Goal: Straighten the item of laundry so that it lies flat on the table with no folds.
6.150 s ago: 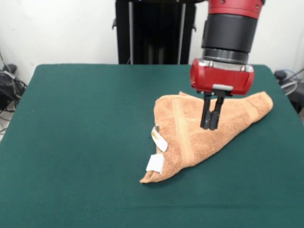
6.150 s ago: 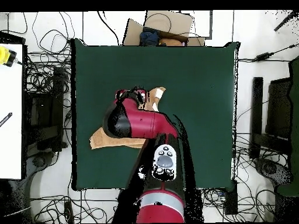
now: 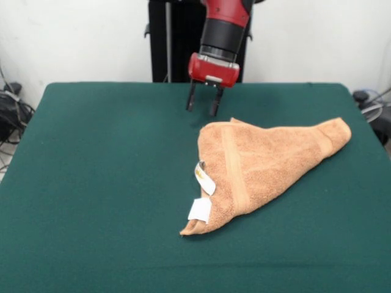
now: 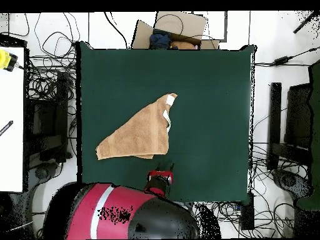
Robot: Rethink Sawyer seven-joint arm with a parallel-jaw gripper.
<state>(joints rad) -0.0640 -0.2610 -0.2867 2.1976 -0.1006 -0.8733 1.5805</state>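
The orange-tan terry towel (image 3: 263, 162) lies folded into a rough triangle on the green table (image 3: 91, 183), right of centre in the front view. One woven band runs down its left part, and two small white tags (image 3: 201, 195) hang at its left edge. In the overhead view the towel (image 4: 139, 134) lies left of centre on the table (image 4: 212, 112). My gripper (image 3: 203, 104) hangs open and empty just above the table, behind the towel's far left corner and apart from it. It also shows in the overhead view (image 4: 161, 170).
A cardboard box (image 4: 172, 31) with items stands beyond the table's edge opposite the robot. Cables and equipment (image 4: 44, 119) lie on the floor along both sides. A white surface (image 4: 11, 119) stands beside the table in the overhead view.
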